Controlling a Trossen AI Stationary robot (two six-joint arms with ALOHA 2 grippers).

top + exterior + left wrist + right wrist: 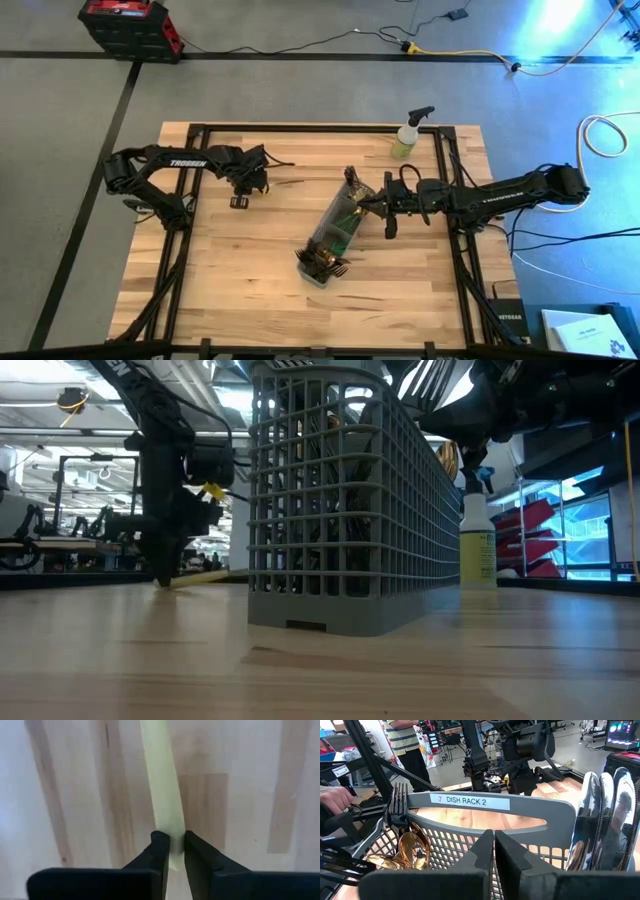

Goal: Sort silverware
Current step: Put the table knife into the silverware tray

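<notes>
A: From overhead, where are your two tools?

B: Your left tool sits at about ten o'clock on the counter, pointing down at the wood. Your right tool is near the centre, reaching in from three o'clock to the upper end of the grey mesh caddy, which lies slanted across the middle.

A: Can you see from above what the left one has?

B: No, it is too small there. The left wrist view gives it: the two dark fingers are pinched almost together on a slim cream handle lying flat on the counter, running straight away from the tool. The head of that piece is outside that view, so you cannot tell whether it is a spoon, fork or knife.

A: And the right tool?

B: Its wrist view shows the fingers pressed together with nothing between them, just at the caddy's rim, which bears a label reading DISH RACK 2. That view shows the contents most clearly: gold spoon heads, a dark fork and upright shiny blades. A person stands in the room beyond.

A: Anything only the low view adds?

B: The caddy's wall fills the middle, with the spray bottle behind it at three o'clock, and the left arm coming down at nine o'clock.
</notes>
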